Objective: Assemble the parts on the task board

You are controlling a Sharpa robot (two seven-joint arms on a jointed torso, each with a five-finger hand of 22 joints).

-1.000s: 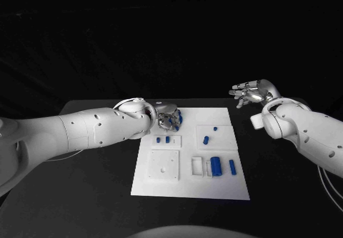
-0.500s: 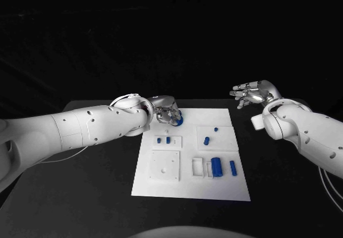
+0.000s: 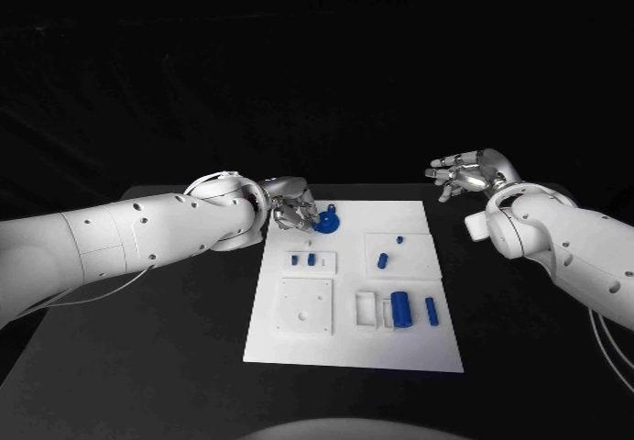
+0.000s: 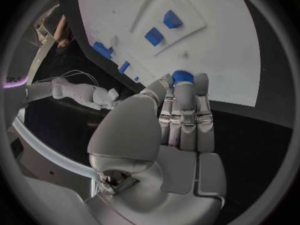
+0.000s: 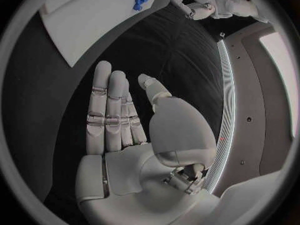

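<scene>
We hold a round blue part (image 3: 325, 220) in our left hand (image 3: 296, 213) near the task board's (image 3: 397, 350) far left corner, ready to fit it, while our right hand (image 3: 465, 174) waits empty, fingers apart, beyond the far right corner.

Left robot hand (image 3: 293, 213) fingers together; right robot hand (image 3: 465, 173) spread, raised.

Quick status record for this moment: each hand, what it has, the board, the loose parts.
left hand: at the far left corner of the task board, fingers on a blue part
grasp: contact seen in the left wrist view; a firm hold cannot be told
right hand: raised off the board's far right side, fingers apart, holding nothing
other parts: large blue cylinder and slimmer blue piece near the board's front right; two small blue pieces in the left recess
</scene>
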